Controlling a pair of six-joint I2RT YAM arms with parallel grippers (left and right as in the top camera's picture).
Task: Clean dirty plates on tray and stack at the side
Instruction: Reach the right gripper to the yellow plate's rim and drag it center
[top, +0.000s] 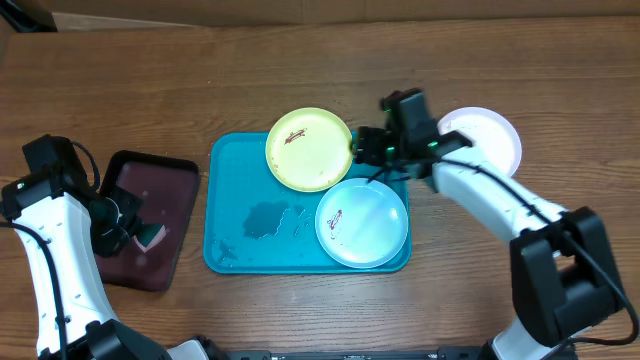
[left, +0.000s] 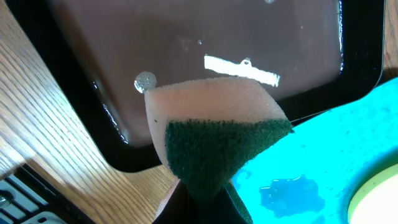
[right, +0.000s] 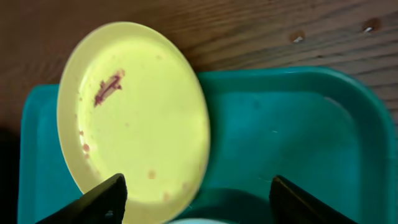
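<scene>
The turquoise tray (top: 235, 215) holds a yellow-green plate (top: 308, 148) with a dark smear at its far edge and a teal-rimmed white plate (top: 362, 222) with a smear left of its centre. A white plate (top: 487, 137) lies on the table right of the tray. My right gripper (top: 366, 147) is open and empty, just right of the yellow-green plate (right: 134, 118), above the tray (right: 280, 124). My left gripper (top: 140, 232) is shut on a pink and green sponge (left: 214, 134) over the maroon tray (top: 150, 190).
The maroon tray (left: 205, 43) with a black rim holds water and sits left of the turquoise tray (left: 336, 162). A puddle (top: 267, 218) lies on the turquoise tray's left half. Bare wooden table surrounds both trays.
</scene>
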